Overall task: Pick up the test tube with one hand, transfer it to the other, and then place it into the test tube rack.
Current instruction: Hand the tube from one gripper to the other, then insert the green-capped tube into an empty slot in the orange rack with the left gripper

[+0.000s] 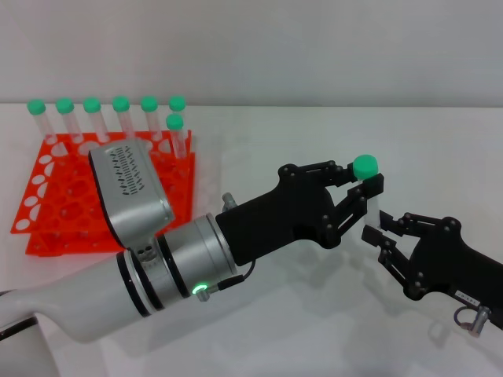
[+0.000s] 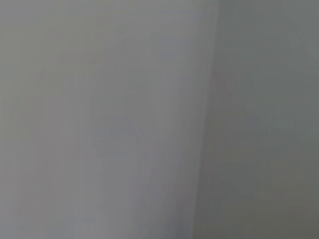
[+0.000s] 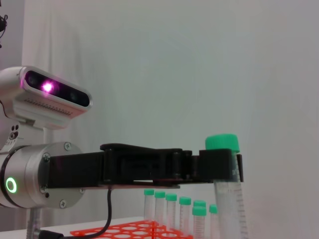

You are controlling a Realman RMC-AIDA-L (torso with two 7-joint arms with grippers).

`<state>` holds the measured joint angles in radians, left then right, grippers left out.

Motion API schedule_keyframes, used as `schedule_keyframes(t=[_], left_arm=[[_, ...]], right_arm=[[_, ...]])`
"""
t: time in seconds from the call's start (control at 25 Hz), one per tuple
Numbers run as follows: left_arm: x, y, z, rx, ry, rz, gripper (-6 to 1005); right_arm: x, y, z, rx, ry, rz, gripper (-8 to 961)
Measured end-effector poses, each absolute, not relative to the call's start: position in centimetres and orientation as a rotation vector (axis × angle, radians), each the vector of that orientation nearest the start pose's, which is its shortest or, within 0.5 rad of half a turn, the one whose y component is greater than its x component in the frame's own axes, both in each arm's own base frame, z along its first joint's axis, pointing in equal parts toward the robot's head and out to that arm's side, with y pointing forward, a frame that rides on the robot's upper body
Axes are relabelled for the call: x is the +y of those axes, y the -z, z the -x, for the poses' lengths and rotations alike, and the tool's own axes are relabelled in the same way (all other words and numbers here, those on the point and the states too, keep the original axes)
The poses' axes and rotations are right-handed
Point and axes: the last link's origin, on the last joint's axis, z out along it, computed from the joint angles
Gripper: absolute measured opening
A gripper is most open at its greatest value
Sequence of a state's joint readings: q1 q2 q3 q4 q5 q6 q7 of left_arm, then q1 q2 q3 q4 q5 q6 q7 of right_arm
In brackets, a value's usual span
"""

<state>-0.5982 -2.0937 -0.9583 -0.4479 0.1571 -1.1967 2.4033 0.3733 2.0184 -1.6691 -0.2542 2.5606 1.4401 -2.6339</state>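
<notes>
The test tube [image 1: 366,168], clear with a green cap, stands upright in the air at right of centre. My left gripper [image 1: 363,185] is closing on it just under the cap. In the right wrist view the tube [image 3: 229,199] hangs below the black fingers [image 3: 219,166] of the left gripper. My right gripper [image 1: 380,228] is just below and to the right, its fingertips shut on the tube's lower end. The orange-red test tube rack [image 1: 47,228] lies at the back left and shows low in the right wrist view [image 3: 124,231]. The left wrist view shows only a blank grey surface.
Several green-capped tubes [image 1: 119,118] stand along the rack's far row, one more [image 1: 176,133] just in front of them; they also show in the right wrist view [image 3: 172,211]. My left forearm [image 1: 157,267] crosses in front of the rack. The white table [image 1: 314,330] lies beneath both grippers.
</notes>
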Motion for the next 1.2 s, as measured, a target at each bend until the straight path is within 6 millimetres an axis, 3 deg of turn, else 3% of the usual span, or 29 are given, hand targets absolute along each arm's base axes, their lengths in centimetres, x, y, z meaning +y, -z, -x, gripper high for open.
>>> schedule_keyframes(t=[0.2,0.48,0.68,0.8,0.88,1.0,1.2], left_arm=[[31.8,10.7,14.9,-0.351,1.281,2.503,226],[31.9,10.4,14.9,-0.370,1.295,2.475,222],[32.2,9.5,15.8,-0.387,1.310,2.385,219],[32.7,7.7,17.5,-0.420,1.324,2.246,216],[32.8,6.1,19.1,-0.438,1.338,2.133,214],[32.2,3.4,21.9,-0.453,1.340,1.942,212],[31.4,0.7,25.7,-0.495,1.286,1.733,213]], right_arm=[[28.5,3.7,-27.8,0.197,-0.986,2.297,187],[28.6,3.5,-28.2,0.247,-0.989,2.279,186],[28.3,2.4,-29.4,0.314,-0.991,2.198,361],[28.1,1.7,-30.2,0.348,-0.984,2.149,507],[27.7,0.3,-32.1,0.411,-0.953,2.038,605],[27.5,-1.7,-34.1,0.485,-0.936,1.871,618],[27.4,-4.4,-36.0,0.526,-0.934,1.647,641]])
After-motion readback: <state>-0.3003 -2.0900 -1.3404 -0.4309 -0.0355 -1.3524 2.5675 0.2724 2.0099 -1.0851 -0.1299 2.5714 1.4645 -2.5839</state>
